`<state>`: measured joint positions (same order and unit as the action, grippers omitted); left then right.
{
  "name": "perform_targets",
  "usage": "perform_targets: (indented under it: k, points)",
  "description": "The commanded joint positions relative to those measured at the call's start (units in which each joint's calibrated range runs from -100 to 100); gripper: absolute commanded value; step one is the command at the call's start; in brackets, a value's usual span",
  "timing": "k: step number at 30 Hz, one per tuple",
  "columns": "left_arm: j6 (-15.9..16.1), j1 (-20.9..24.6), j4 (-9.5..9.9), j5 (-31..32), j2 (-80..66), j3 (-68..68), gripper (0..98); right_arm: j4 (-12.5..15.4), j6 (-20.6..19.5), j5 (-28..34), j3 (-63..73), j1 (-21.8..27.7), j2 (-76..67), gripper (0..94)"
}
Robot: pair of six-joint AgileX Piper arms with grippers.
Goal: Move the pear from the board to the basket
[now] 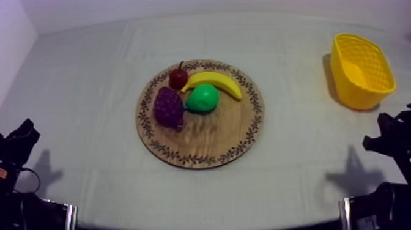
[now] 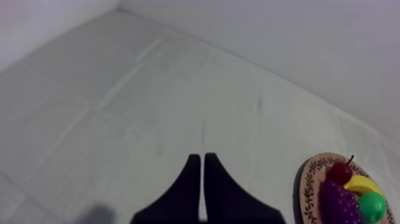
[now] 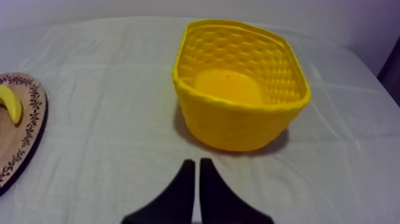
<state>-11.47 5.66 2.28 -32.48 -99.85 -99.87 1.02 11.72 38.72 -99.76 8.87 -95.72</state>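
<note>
**Pre-grasp: pear on board, both grippers parked**

Seeing pear [image 1: 202, 98] near middle of board [image 1: 208, 144], tucked under curve of banana [image 1: 215, 80], just beside grapes [image 1: 168, 107], small red fruit [image 1: 178, 78] behind. Crowded on three sides; open only toward bare near half of board, so likely best entered from above or from that side.

Basket [image 1: 351, 92] at right of counter [image 1: 92, 73], well apart from board, mouth up, empty. Favours right arm for the carry.

Reading left gripper [image 2: 202, 156] as clenched on nothing: narrow wedge over bare counter, board off to its side. Same for right gripper [image 3: 197, 161]: closed, empty, aimed at basket. Needs opening before any reach.
</note>
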Motion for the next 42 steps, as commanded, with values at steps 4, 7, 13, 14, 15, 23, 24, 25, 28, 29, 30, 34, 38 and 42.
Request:
perform_targets:
  k: [4, 7, 13, 14, 15, 23, 24, 25, 28, 29, 30, 34, 38, 42]
  points:
    - [0.02, 0.02, 0.00, -0.01, 0.02, -0.02, 0.1, 0.03, -0.07, -0.01, -0.02, 0.01, -0.03, 0.5]
    - [0.02, 0.02, 0.00, -0.01, 0.02, -0.02, 0.1, 0.03, -0.07, -0.01, -0.02, 0.01, -0.03, 0.5]
    - [0.02, 0.02, 0.00, -0.01, 0.02, -0.02, 0.1, 0.03, -5.21, 0.02, -0.02, -0.03, -0.03, 0.5]
    - [0.02, 0.02, 0.00, -0.01, 0.02, -0.02, 0.1, 0.14, -5.84, -0.04, -0.02, -0.18, -0.03, 0.6]
    - [0.02, 0.02, 0.00, -0.01, 0.02, -0.02, 0.1, 0.30, -5.71, -0.34, -0.02, -0.40, -0.03, 0.5]
    - [0.02, 0.02, 0.00, -0.01, 0.02, -0.02, 0.1, 0.49, -7.66, -0.07, 0.12, -2.21, -0.03, 0.3]
    - [0.02, 0.02, 0.00, -0.01, 0.02, -0.02, 0.1, 0.32, -8.17, 0.31, 0.28, -2.25, -0.03, 0.3]
    - [0.02, 0.02, 0.00, -0.01, 0.02, -0.02, 0.1, 0.28, -8.49, 0.89, 0.66, -2.29, -0.03, 0.3]
    - [0.02, 0.02, 0.00, -0.01, 0.02, -0.02, 0.1, 0.06, -9.09, 3.63, 3.33, -3.14, -0.03, 0.3]
    - [0.02, 0.02, 0.00, -0.01, 0.02, -0.02, 0.1, 0.01, -9.17, 4.81, 4.79, -3.66, -0.03, 0.3]
    - [0.02, 0.02, 0.00, -0.01, 0.02, -0.02, 0.1, 0.01, -9.19, 5.81, 6.42, -4.17, -0.03, 0.3]
    - [0.02, 0.02, 0.00, -0.01, 0.02, -0.02, 0.1, -0.01, -9.24, 6.84, 13.34, -6.09, 3.45, 0.3]
    - [0.02, 0.02, 0.00, -0.01, 0.02, -0.02, 0.1, 0.64, -9.23, 6.63, 21.63, -7.80, 12.58, 0.3]
    - [0.02, 0.02, 0.00, -0.01, 0.02, -0.02, 0.1, 1.94, -7.67, 7.35, 30.84, -9.81, 22.09, 0.4]
